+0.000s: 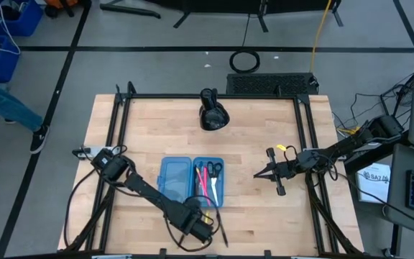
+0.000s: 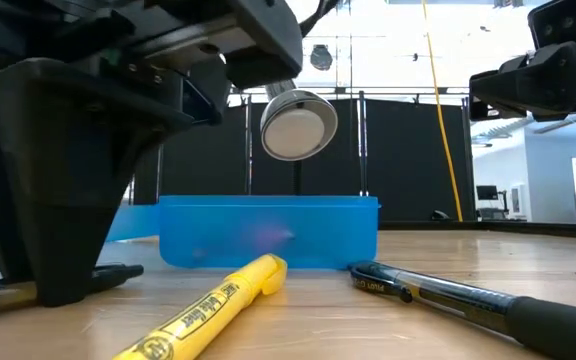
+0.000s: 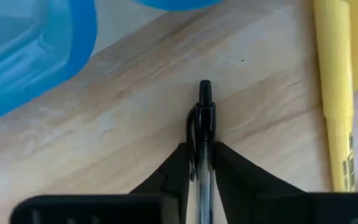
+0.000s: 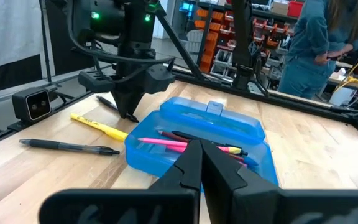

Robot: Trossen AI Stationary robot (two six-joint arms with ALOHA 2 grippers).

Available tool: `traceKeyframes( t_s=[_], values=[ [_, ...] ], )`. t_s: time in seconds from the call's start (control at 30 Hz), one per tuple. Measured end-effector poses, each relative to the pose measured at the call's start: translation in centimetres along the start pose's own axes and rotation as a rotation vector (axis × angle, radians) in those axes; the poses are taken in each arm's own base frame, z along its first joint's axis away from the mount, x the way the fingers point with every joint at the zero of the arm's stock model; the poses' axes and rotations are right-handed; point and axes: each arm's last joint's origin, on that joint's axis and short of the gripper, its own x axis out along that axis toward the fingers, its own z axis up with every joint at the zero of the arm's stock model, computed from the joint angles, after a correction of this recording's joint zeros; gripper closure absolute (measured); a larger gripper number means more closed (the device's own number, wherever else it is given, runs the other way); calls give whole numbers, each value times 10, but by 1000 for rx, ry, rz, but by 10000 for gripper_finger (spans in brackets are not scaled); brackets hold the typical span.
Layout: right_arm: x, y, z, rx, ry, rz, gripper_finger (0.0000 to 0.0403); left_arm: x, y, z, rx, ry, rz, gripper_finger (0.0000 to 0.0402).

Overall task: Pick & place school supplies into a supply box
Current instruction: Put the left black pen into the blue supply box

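Pale wooden boards make up the table (image 1: 264,194), fenced by a black frame, with grey floor around it. On it lies the open blue pencil case (image 1: 191,181), holding pink pens (image 1: 203,180) and small scissors (image 1: 215,170) in its right-hand half.

Just in front of the case, the left gripper (image 3: 202,163) stands down on the wood, its two fingers pinching a black pen (image 3: 204,121) close below the clip end. A yellow marker (image 3: 337,93) lies just beside it, apart from the fingers, and a second black pen (image 2: 448,293) rests farther right, near the table's front edge.

The right gripper (image 1: 273,173) waits off to the right of the case, its fingers pressed together on nothing.

That pen looks light, stiff and smooth, so it could likely swivel or slip in a pinch near one end; a hold nearer its middle would probably keep it level. Its round barrel may roll when set down.
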Motion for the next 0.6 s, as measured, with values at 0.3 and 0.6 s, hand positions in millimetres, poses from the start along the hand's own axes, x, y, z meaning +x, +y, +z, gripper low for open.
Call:
traceKeyframes(
  t_s=[0.3,0.6],
  values=[
    [0,0,1,19,-8,-1,403,-1,0,-1,115,-76,-4,361],
    [0,0,1,54,-11,-1,403,-21,3,-14,96,-250,-25,363]
  ],
)
